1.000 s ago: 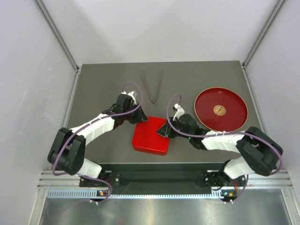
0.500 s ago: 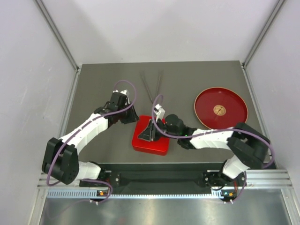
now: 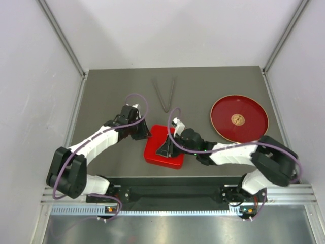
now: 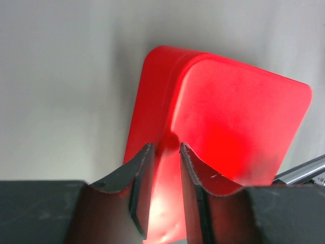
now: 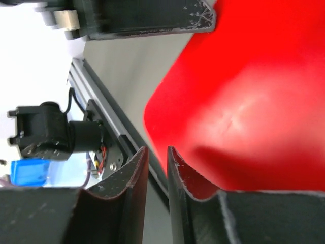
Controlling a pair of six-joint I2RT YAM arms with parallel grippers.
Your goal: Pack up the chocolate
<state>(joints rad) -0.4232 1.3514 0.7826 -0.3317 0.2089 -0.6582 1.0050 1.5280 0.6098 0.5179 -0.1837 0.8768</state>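
The red square box with its flat lid (image 3: 158, 155) on sits at the table's near middle. The lid also fills the left wrist view (image 4: 238, 127) and the right wrist view (image 5: 254, 76). My left gripper (image 3: 147, 134) (image 4: 165, 148) is at the lid's far left corner, its jaws closed to a narrow slit with nothing in it. My right gripper (image 3: 165, 149) (image 5: 157, 151) rests over the lid's top, also nearly closed and empty. One small tan chocolate (image 3: 236, 119) lies on the round red plate (image 3: 251, 109). Any other chocolate is hidden.
Dark tongs (image 3: 165, 94) lie in a V at the back middle. The red plate is at the right. The metal rail (image 5: 101, 119) runs along the near table edge just below the box. Grey walls close in both sides.
My left gripper drew back from the box, then came in again at its far left corner. My right gripper moved from the box's right side onto the lid's top.
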